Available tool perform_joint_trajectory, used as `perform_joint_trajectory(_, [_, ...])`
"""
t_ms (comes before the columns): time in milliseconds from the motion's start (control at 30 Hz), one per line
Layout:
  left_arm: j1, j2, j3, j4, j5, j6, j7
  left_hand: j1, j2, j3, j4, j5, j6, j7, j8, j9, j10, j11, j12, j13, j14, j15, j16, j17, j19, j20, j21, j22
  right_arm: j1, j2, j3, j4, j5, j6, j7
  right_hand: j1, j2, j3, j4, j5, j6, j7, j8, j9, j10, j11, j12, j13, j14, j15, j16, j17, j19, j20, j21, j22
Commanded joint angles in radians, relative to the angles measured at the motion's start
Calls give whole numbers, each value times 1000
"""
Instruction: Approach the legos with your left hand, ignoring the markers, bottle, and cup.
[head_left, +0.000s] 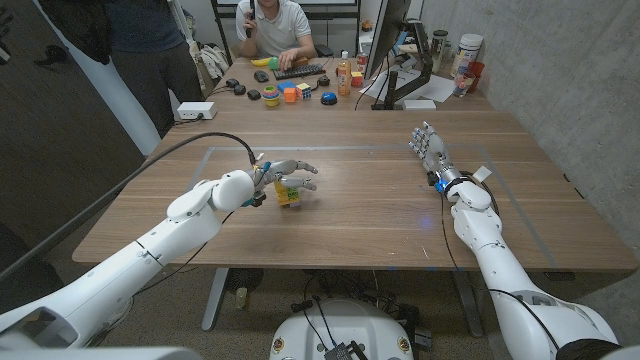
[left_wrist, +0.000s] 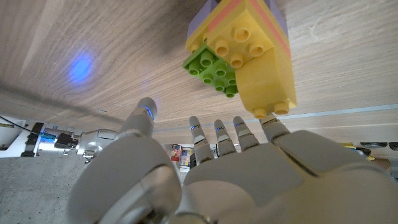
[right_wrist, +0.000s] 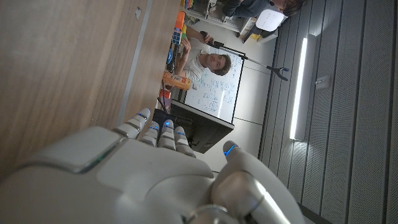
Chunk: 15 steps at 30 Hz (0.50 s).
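A small cluster of legos (head_left: 290, 192), yellow and green with purple and pink layers, lies on the wooden table (head_left: 370, 215) left of its middle. My left hand (head_left: 284, 173) hovers right at the cluster, its fingers spread out over the bricks and holding nothing. In the left wrist view the legos (left_wrist: 245, 53) sit just beyond the fingertips (left_wrist: 270, 125) of my left hand (left_wrist: 217, 177); the nearest yellow brick almost meets them. My right hand (head_left: 428, 150) stands at the table's right side with fingers straight, empty. In the right wrist view my right hand (right_wrist: 149, 174) shows beside bare table (right_wrist: 62, 62).
Behind the table is a second desk (head_left: 300, 100) with a keyboard (head_left: 300, 71), small toys, an orange bottle (head_left: 344, 76) and a monitor (head_left: 385, 50). One person sits there (head_left: 280, 25); another stands at back left (head_left: 150, 50). A black cable (head_left: 190, 145) arcs over my left arm.
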Motion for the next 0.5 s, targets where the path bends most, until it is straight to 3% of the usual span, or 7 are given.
perform_joint_trajectory(33, [2,3,6,-31,38,30,-38,23,1,4,2,1,12,0,5,3,5,-8,8,7,3,-6,4,5,6,3,6,2,-2,1,4,0,1,-5,-1,-5,84,4,0,3,-2,8,7,5,1,11,5,6,-8,5,6,4,-1,-60,5,5])
perform_joint_trajectory(500, [14,-1,-1,-42,49,34,-34,42,2,1,11,-5,11,19,2,5,-1,14,8,12,1,-10,5,4,10,1,7,3,-4,0,6,0,-2,-7,-2,-6,83,3,0,3,-2,9,7,6,2,12,6,6,-7,5,7,4,0,-59,6,5])
